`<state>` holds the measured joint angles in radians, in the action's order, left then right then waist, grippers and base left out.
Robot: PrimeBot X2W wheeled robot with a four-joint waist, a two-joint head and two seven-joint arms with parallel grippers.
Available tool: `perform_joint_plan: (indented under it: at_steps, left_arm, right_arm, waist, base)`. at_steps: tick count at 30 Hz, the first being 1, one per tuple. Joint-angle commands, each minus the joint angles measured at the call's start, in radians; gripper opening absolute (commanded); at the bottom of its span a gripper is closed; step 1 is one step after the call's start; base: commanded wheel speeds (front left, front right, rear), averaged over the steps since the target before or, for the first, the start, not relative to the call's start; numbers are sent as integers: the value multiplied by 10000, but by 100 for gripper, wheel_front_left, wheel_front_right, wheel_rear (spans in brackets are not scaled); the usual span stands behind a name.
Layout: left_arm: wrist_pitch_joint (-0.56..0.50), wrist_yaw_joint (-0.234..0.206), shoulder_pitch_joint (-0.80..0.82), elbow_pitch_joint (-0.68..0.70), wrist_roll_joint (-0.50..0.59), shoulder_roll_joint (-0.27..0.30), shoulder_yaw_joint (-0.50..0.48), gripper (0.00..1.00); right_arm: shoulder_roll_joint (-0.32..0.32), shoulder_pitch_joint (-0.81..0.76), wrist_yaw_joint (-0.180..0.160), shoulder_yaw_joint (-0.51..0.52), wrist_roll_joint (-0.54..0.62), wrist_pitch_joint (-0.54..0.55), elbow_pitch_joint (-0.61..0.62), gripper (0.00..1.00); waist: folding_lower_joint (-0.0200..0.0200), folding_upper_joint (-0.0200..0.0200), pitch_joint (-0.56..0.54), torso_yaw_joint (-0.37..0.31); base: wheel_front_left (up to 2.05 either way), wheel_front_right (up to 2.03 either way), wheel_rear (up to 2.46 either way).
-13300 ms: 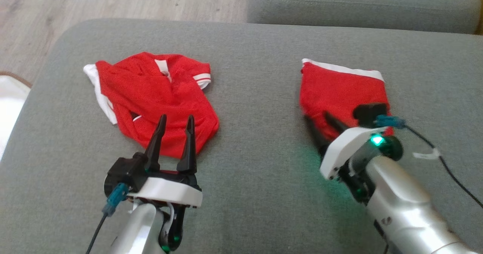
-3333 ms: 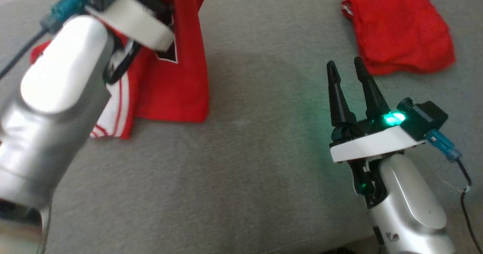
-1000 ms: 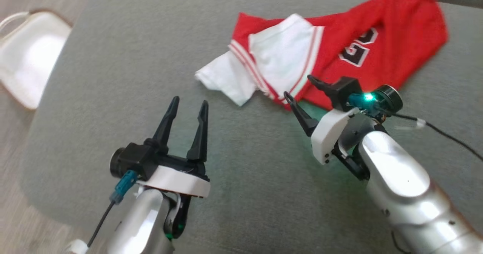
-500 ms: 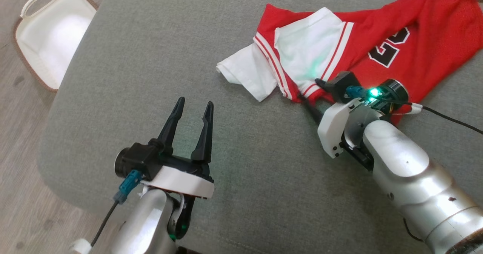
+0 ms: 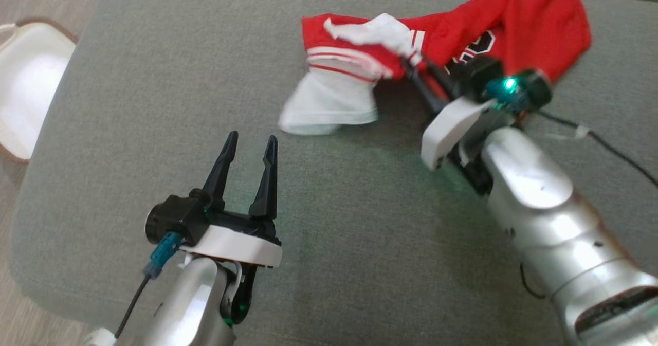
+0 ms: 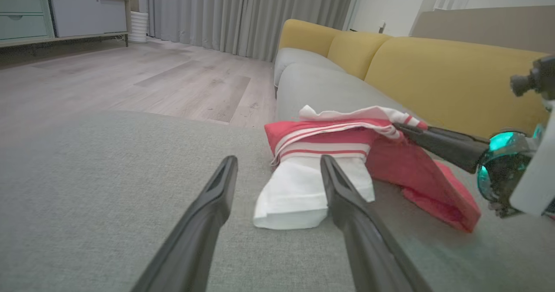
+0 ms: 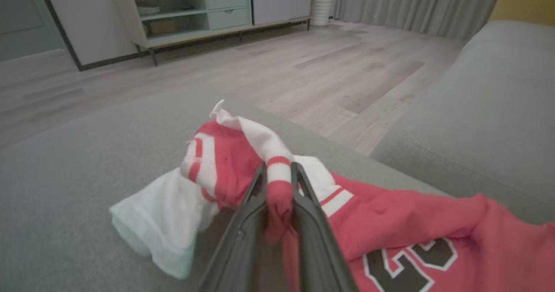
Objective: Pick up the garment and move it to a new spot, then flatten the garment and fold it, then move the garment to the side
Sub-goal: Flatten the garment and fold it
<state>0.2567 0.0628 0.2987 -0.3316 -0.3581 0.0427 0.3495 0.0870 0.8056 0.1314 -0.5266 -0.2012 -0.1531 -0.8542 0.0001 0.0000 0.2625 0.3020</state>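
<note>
1. While the garment [image 5: 519, 27], a red jersey with white sleeves, lies bunched toward the far right of the grey cushion [image 5: 154, 78], it is found neither flat nor folded; the flattening step is judged to be in hand.
2. The right gripper [image 7: 277, 170] is found clamped on a fold of red cloth with striped trim; the cloth is seen pinched between both fingers in the right wrist view; an edge hold is judged to have been chosen so that the crumpled part can be drawn out.
3. The pinched edge is held raised off the cushion; the white sleeve [image 5: 329, 109] hangs from it and touches the cushion below; hence the sleeve is draped rather than spread.
4. The left gripper [image 5: 251, 140] is recorded with fingers spread and nothing between them; it is held low over bare cushion, pointed at the white sleeve, near it but apart; it is judged to be placed ready for a second hold.
5. The printed number [image 7: 412, 257] is seen face up on the red body, which rests on the cushion beside the right gripper; that side is judged suitable for smoothing.
6. A white basket [image 5: 25, 78] is noted on the floor beyond the cushion's left edge, well apart from the garment; no part in this step is attributed to it.
</note>
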Motion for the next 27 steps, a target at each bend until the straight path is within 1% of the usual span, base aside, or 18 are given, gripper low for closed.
perform_joint_plan:
  at_steps: [1,5,10,11,14,16,19,23,27]
  left_arm:
    - [51,30,172,309,98,77,-356,100]
    - [51,42,209,373,-41,76,-145,100]
    - [51,-26,365,506,-424,76,343,100]
    - [51,-26,365,506,-424,76,343,100]
    - [51,-116,477,585,-727,76,718,100]
    - [51,-181,535,606,-898,76,986,100]
    - [51,-314,605,637,-1123,76,1288,100]
    - [51,-502,566,713,-1172,76,1344,100]
    - [51,-532,463,650,-1088,76,1222,100]
  right_arm:
    - [-326,463,-7,168,94,-171,395,0]
    - [-356,1111,-7,903,253,5,572,0]
    - [-235,2330,-7,1976,723,602,313,0]
    - [-235,2330,-7,1976,723,602,313,0]
    - [50,3094,-7,2560,1011,924,-182,0]
    - [233,3577,-7,3053,1153,1152,-721,0]
    - [593,4180,-7,3380,1740,1351,-1518,0]
    - [551,4517,-7,3708,2096,1097,-2243,0]
    - [415,4342,-7,3538,2235,503,-2598,0]
  waist:
    - [-1,0,-78,-15]
    - [-1,0,-91,244]
    - [-1,0,138,1013]
    - [-1,0,138,1013]
    - [-1,0,294,1561]
    - [-1,0,363,1890]
    - [-1,0,456,2305]
    - [-1,0,512,2394]
    - [-1,0,330,2352]
  base:
    - [0,0,0]
    - [0,0,0]
    - [0,0,0]
    - [0,0,0]
    - [0,0,0]
    - [0,0,0]
    - [0,0,0]
    - [0,0,0]
    - [0,0,0]
